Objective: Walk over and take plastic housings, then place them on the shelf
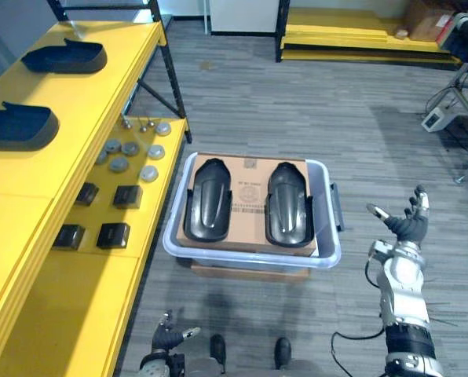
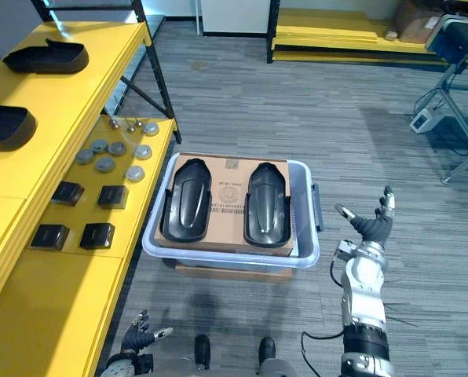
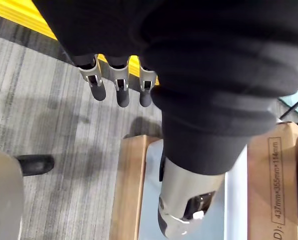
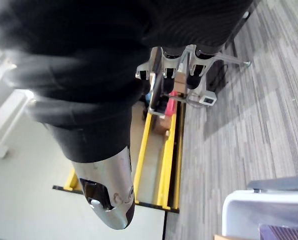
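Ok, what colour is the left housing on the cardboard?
The housing is glossy black, clearest in the left eye view.

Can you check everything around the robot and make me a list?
surface: yellow shelf, lower level partly bare.
job's things: two black housings side by side on a cardboard box in a pale bin; two dark housings on the shelf's upper level.
clutter: metal discs and black blocks on the shelf.
hands: left hand low, open; right hand raised beside the bin, open; both empty.
cables: thin dark ones by a white box.
surroundings: grey floor, yellow rack beyond.
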You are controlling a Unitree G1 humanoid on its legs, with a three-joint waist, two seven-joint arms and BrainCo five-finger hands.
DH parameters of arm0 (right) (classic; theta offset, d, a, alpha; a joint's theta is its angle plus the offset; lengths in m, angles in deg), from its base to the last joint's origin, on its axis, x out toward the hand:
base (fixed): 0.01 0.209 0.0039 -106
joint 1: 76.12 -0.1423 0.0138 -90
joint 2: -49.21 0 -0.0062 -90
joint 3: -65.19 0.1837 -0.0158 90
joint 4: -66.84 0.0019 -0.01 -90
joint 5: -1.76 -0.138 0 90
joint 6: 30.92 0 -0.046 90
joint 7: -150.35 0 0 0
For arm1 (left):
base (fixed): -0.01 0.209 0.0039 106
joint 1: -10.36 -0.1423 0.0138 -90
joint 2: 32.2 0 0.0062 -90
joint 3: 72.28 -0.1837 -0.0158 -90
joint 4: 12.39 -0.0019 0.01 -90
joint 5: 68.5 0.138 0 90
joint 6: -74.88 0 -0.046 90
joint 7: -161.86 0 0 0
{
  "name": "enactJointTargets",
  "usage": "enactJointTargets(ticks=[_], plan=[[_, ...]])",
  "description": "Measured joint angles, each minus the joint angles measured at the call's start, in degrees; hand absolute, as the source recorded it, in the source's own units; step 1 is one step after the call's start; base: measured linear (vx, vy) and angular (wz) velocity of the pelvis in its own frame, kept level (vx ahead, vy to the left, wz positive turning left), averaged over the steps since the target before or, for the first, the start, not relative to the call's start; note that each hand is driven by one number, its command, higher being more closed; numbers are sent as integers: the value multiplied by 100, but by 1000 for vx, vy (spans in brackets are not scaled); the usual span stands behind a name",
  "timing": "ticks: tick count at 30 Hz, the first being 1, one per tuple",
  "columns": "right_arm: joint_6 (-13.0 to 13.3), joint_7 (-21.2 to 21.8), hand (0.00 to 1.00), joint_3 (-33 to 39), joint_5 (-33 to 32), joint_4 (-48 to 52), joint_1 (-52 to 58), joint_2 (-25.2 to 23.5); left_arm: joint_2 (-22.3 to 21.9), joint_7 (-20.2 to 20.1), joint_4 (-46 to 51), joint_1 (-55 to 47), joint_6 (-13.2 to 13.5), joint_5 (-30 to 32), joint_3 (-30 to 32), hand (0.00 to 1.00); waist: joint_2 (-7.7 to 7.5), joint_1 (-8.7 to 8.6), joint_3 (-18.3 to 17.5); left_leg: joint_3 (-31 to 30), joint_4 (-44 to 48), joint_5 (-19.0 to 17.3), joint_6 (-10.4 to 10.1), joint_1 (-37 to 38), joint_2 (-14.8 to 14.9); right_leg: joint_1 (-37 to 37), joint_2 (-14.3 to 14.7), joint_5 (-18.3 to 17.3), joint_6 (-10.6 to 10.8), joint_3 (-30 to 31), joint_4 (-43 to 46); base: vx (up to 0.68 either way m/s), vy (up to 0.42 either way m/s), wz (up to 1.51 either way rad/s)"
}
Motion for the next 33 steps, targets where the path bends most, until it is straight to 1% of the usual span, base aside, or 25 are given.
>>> enactJointTargets(ticks=[2,3,5,6,7,9,11,14,17,18,20,23,25,27,31,33], plan=[[-59,-39,0,-15,103,-438,-399,6,-19,11,1,20,63,-61,-56,0,37,15,103,-119,-86,127,-3,-135,-16,-114,-11,49,-11,-112,-2,-116,-4,29],[-174,-149,0,-4,137,-822,-749,47,-18,29,11,78,87,-77,-158,0,74,76,283,-218,-123,213,10,-226,-28,-181,-20,90,-19,-200,-4,-98,8,30],[-270,-256,0,14,141,-1213,-1056,72,-33,92,140,88,96,-120,-182,0,90,128,407,-291,-150,284,-19,-328,-34,-269,-26,120,-26,-265,-2,-98,16,25],[-342,-285,0,8,147,-1498,-1261,78,-36,136,172,89,103,-150,-205,0,107,159,434,-344,-219,377,8,-429,-42,-367,-29,141,-25,-321,-2,-74,15,24],[-393,-318,0,9,147,-1616,-1370,80,-36,144,180,105,106,-175,-221,0,124,154,491,-388,-225,403,-1,-455,-50,-373,-37,147,-24,-368,-2,-42,19,32],[-484,-415,0,13,147,-2099,-1791,139,-36,229,223,178,175,-245,-344,0,180,166,730,-521,-225,459,12,-539,-78,-396,-62,165,-15,-488,0,-42,25,28],[-521,-474,0,14,146,-2522,-2114,210,-37,245,226,211,204,-291,-414,0,217,174,787,-575,-226,511,32,-690,-98,-516,-78,191,-20,-541,1,-27,27,16],[-549,-487,0,18,134,-3008,-2437,426,-44,268,227,388,217,-293,-545,0,294,301,1025,-623,-226,557,50,-762,-120,-566,-92,214,-35,-589,0,-7,21,10],[-597,-536,0,27,130,-3397,-2672,529,-26,318,225,428,265,-295,-603,0,318,288,1104,-682,-228,584,51,-865,-141,-643,-107,214,-35,-642,2,16,3,10],[-620,-559,100,32,123,-3536,-2771,596,-16,355,212,449,275,-295,-622,0,334,279,1135,-731,-230,612,44,-927,-149,-678,-114,215,-36,-698,1,30,-5,16],[-620,-613,100,72,48,-3701,-2869,684,-5,365,203,511,273,-296,-626,0,329,274,1221,-776,-230,625,35,-948,-150,-679,-114,215,-36,-747,1,21,-11,14],[-610,-630,100,119,-292,-3817,-2951,732,-1,387,196,543,275,-300,-638,0,333,277,1257,-793,-233,636,43,-959,-151,-681,-113,215,-39,-764,1,5,-9,3],[-510,-638,100,120,-545,-3944,-2956,746,10,395,186,545,277,-304,-653,0,331,275,1265,-793,-236,637,41,-958,-150,-682,-112,215,-39,-763,2,0,0,0],[-478,-636,100,121,-697,-3962,-2954,761,18,395,146,571,281,-338,-659,0,328,261,1271,-787,-238,638,40,-954,-146,-682,-110,215,-40,-756,2,0,0,0],[-454,-642,100,122,-884,-3935,-2927,772,30,397,95,593,274,-406,-667,0,325,225,1272,-759,-241,637,39,-925,-140,-669,-105,216,-42,-728,1,27,-11,-4],[-453,-641,100,122,-894,-3713,-2765,761,28,398,101,619,261,-406,-679,0,320,185,1274,-745,-242,636,38,-863,-138,-611,-105,215,-43,-719,1,40,-9,-1]])
